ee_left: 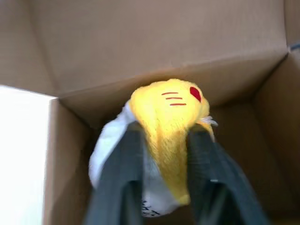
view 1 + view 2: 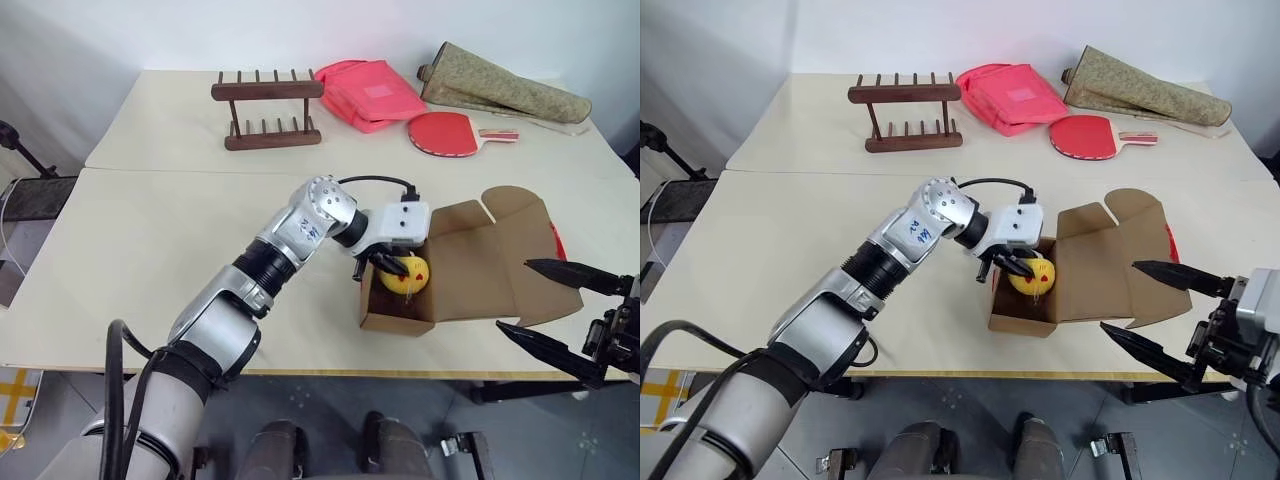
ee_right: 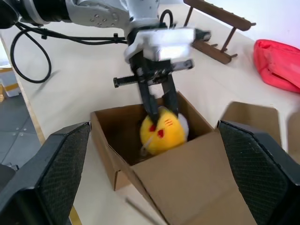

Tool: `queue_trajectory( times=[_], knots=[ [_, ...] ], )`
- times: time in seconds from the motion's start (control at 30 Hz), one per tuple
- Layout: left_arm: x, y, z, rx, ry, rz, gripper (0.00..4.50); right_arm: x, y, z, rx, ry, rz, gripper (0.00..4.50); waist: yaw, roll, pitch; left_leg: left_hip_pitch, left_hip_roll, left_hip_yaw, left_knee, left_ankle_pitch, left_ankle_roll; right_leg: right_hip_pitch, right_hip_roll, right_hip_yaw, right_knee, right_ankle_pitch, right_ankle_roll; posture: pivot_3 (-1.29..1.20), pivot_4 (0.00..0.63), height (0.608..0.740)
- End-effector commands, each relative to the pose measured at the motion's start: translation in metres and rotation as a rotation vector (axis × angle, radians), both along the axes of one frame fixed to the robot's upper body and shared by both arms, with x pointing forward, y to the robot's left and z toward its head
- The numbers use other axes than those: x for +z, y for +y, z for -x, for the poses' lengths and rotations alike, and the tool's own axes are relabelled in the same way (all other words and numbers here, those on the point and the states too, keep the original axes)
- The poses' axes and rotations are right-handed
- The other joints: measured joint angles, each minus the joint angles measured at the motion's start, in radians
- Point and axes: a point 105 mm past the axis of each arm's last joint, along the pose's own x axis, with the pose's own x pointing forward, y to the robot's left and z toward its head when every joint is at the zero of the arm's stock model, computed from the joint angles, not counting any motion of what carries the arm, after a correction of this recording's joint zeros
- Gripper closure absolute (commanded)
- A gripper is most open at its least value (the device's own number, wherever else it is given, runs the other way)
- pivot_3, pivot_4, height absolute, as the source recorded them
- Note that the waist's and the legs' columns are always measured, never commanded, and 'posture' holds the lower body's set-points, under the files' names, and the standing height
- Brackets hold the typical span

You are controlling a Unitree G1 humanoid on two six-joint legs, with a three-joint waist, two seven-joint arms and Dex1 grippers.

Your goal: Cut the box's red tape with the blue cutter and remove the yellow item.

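Left wrist view shows the left gripper (image 1: 161, 154) clamped on the yellow item (image 1: 166, 122) inside the opened box (image 2: 470, 270), ready for lifting out; the right gripper (image 2: 560, 315) waits beside, fingers spread wide.

The left arm reaches forward and across to the right, its wrist tilted downward, and the left gripper (image 2: 392, 268) is closed on the yellow item (image 2: 410, 274). The right gripper (image 2: 545, 308) hangs level (fingers spread wide), holding nothing.
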Motion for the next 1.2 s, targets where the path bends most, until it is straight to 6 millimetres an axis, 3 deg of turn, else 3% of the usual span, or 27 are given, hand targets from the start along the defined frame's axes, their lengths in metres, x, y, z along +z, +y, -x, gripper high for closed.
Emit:
queue_trajectory(
  times=[0.03,0.13,0.2,0.23,0.3,0.4,0.47,0.6,0.67,0.7,0.9,1.1,1.2],
  knots=[
    [0.035,-0.002,-0.001,0.041,0.103,0.257,4.47,0.008,0.009,-0.002,0.043,-0.007,-0.043,0.00,-0.001,0.000,0.000,0.000,0.000,0.000,0.000,0.000,0.000,0.000,0.000,0.000,0.000,0.000,0.000,0.00,0.150,0.740],
    [0.070,0.015,-0.014,0.124,0.172,0.538,4.47,0.011,0.017,-0.006,0.072,-0.006,-0.084,0.00,-0.003,0.000,0.000,0.000,0.000,0.000,0.000,0.000,0.000,0.000,0.000,0.000,0.000,0.000,0.000,0.00,0.150,0.740],
    [0.096,0.059,-0.034,0.255,0.196,0.807,4.47,0.011,0.027,-0.013,0.114,-0.017,-0.125,0.00,-0.011,0.000,0.000,0.000,0.001,0.000,0.000,0.000,0.000,0.000,0.000,0.000,0.000,0.000,0.000,0.00,0.150,0.740],
    [0.099,0.080,-0.043,0.326,0.167,0.868,4.47,0.011,0.032,-0.015,0.132,-0.018,-0.141,0.00,-0.020,0.000,0.000,0.001,0.001,0.000,0.000,0.000,0.000,0.000,0.000,0.001,0.001,0.000,0.000,0.00,0.150,0.740],
    [0.087,0.127,-0.058,0.517,0.069,0.896,4.47,0.011,0.043,-0.022,0.167,-0.027,-0.184,0.00,-0.035,0.001,-0.001,0.003,0.001,0.000,-0.001,0.000,-0.001,0.000,0.000,0.000,0.002,0.000,0.000,0.00,0.150,0.740],
    [0.062,0.193,-0.065,0.770,-0.045,0.878,4.47,0.007,0.058,-0.033,0.199,-0.047,-0.242,0.00,-0.042,0.001,-0.001,0.005,0.001,0.000,-0.003,0.001,-0.002,0.000,0.001,0.000,0.005,0.000,0.000,0.00,0.150,0.740],
    [0.038,0.239,-0.060,0.937,-0.117,0.840,4.47,-0.002,0.064,-0.046,0.183,-0.063,-0.261,0.00,-0.042,0.001,-0.001,0.006,0.001,0.000,-0.003,0.001,-0.003,0.000,0.001,0.000,0.008,0.000,0.000,0.00,0.150,0.740],
    [-0.006,0.305,-0.043,1.192,-0.178,0.749,4.47,-0.013,0.070,-0.070,0.101,-0.129,-0.275,0.00,-0.029,0.000,-0.001,0.005,0.001,-0.001,-0.002,0.000,-0.003,-0.001,0.000,0.000,0.008,0.001,0.001,0.00,0.150,0.740],
    [-0.015,0.314,-0.038,1.233,-0.153,0.759,4.47,-0.014,0.070,-0.077,0.067,-0.158,-0.280,0.00,-0.018,0.000,-0.001,0.003,-0.001,-0.003,-0.001,0.000,-0.003,-0.001,-0.001,-0.001,0.008,0.001,0.002,0.00,0.150,0.740],
    [-0.017,0.314,-0.036,1.221,-0.135,0.760,3.87,-0.013,0.069,-0.080,0.053,-0.168,-0.286,0.00,-0.014,0.000,-0.001,0.003,-0.002,-0.005,0.000,0.000,-0.003,0.000,-0.001,0.000,0.008,0.001,0.002,0.00,0.150,0.740],
    [-0.012,0.320,-0.031,1.202,-0.123,0.721,2.00,-0.013,0.065,-0.083,0.025,-0.185,-0.271,0.00,-0.025,0.000,-0.001,0.004,-0.002,-0.005,-0.001,0.000,-0.003,0.000,-0.002,-0.001,0.009,0.002,0.002,0.00,0.150,0.740],
    [0.012,0.328,0.004,1.041,-0.130,0.687,0.08,-0.008,0.061,-0.079,0.033,-0.190,-0.244,0.00,-0.056,0.000,-0.001,0.006,0.001,-0.001,-0.005,-0.001,-0.005,-0.001,0.002,-0.002,0.009,0.001,0.002,0.00,0.150,0.740],
    [0.014,0.336,0.030,0.983,-0.144,0.603,0.02,-0.006,0.057,-0.070,0.067,-0.172,-0.205,0.00,-0.060,0.000,-0.001,0.007,0.002,0.000,-0.005,-0.001,-0.005,-0.001,0.002,-0.001,0.009,0.001,0.001,0.00,0.150,0.740]
  ],
)
